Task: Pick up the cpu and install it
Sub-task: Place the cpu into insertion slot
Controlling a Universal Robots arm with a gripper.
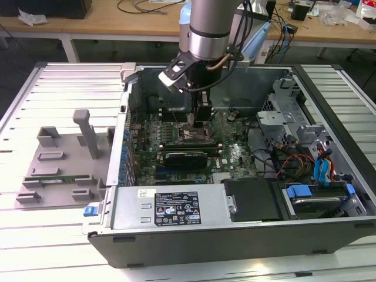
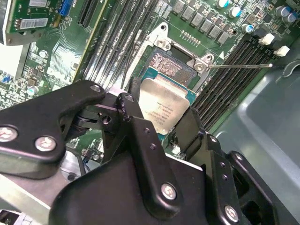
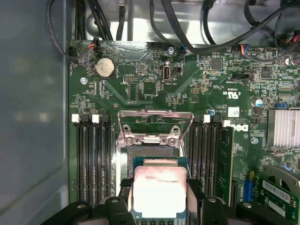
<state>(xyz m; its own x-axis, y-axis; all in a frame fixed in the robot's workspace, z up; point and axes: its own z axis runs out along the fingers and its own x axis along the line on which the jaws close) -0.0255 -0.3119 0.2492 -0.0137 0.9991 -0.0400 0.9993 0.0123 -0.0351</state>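
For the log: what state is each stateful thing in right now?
Flat square silver-topped cpu: held over the socket, not seated.
Black two-finger gripper: shut on the cpu.
Silver metal socket frame: hinged up, open.
Black metal computer case: on its side, panel off.

Exterior view high, angled down into computer case (image 1: 235, 242), both wrist views close over the socket (image 2: 169, 64) (image 3: 149, 151)

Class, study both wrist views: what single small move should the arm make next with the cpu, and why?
Probably a small sideways shift toward the raised load frame, before any lowering. The gripper holds the cpu over the open socket, but it covers only the near part; bare contacts show beyond its edge, so it looks off-centre.
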